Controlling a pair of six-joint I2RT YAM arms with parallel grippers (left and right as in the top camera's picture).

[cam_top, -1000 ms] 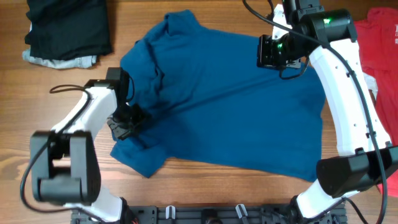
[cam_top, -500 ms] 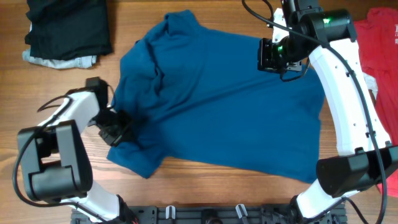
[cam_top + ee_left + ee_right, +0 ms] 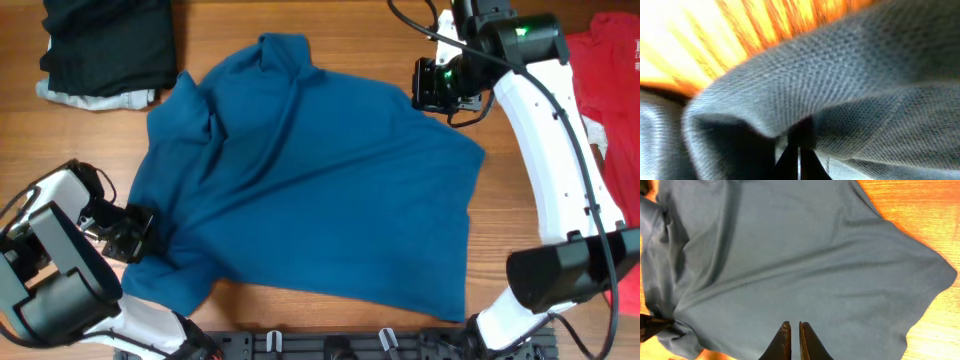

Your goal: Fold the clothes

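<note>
- Blue shirt (image 3: 310, 190) lies spread over the middle of the table (image 3: 500, 250). It's mostly flat but rumpled, w/ long creases running diag from approx 8 toward 2.
- One narrow bit of the shirt sticks out toward 12, and its widest edge sits along 5–6.
- L side of the shirt is bunched up more than the R side.
- Left gripper (image 3: 130, 235) sits at approx 8, right on the shirt's lower-L edge. Its jaws are pinched tight on that edge of the cloth.
- Left wrist cam is v. blurred. I see knit fabric filling the view (image 3: 840, 85), folded over the closed fingertips (image 3: 799, 162), w/ a strip of wood glowing behind it.
- Right gripper (image 3: 440, 85) is at approx 1–2, over the shirt's upper-R edge.
- On the right wrist cam the tips (image 3: 791, 340) are all but together, just a sliver between them, and I see nothing caught in there. Shirt (image 3: 790, 260) is spread out beyond them. The tips don't touch the cloth.
- Black pile (image 3: 110, 40) is at approx 10–11, almost touching the blue shirt.
- Pale piece (image 3: 95, 98) pokes out from under the black pile's near edge.
- Red shirt (image 3: 612, 80) is at approx 2–3, half out of view, beyond the R arm.
</note>
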